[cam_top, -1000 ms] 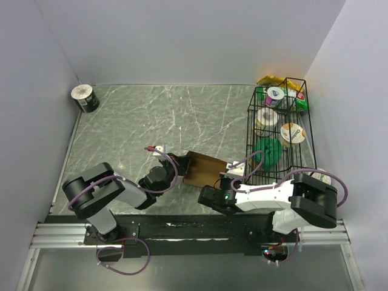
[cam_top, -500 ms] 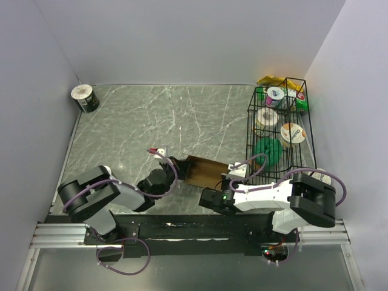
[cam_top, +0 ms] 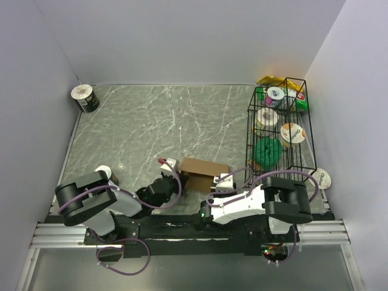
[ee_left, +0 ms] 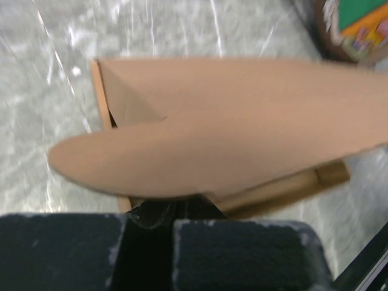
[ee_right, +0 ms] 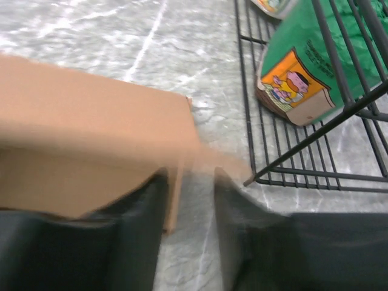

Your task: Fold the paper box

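Near edge, left gripper [ee_left: 150,223]: pads almost together, narrow dark slot between, tips tucked under a rounded flap of the box [ee_left: 242,115]. Cannot tell whether cardboard nipped in that slot or merely lying above it.

Beside it, right gripper [ee_right: 189,203]: fingers apart, straddling a thin upright edge of cardboard. Edge against one finger, bare table showing beside the other. Read as not clamped. View blurred.

Box on the table [cam_top: 151,121], close to the near edge, between the two grippers and just left of the near corner of the wire basket [ee_right: 315,136], not touching it. Partly formed: one wall up with a creased corner, rounded flap leaning over the inside, not tucked.

Handling, judged:
- Light and thin; stiff across the panels, springy at the creases. Flaps likely to open again if let go.
- Smooth table top, so liable to slide under a one-sided push.
- Easily dented by a hard pinch mid-panel.
- Best held at a wall edge close to a crease on one side, other gripper pressing the flap down by its rounded tip.

Further out: green packet [ee_right: 291,79] and round tubs [cam_top: 267,117] in the basket. Far left corner: small roll [cam_top: 85,98], well apart from everything else.
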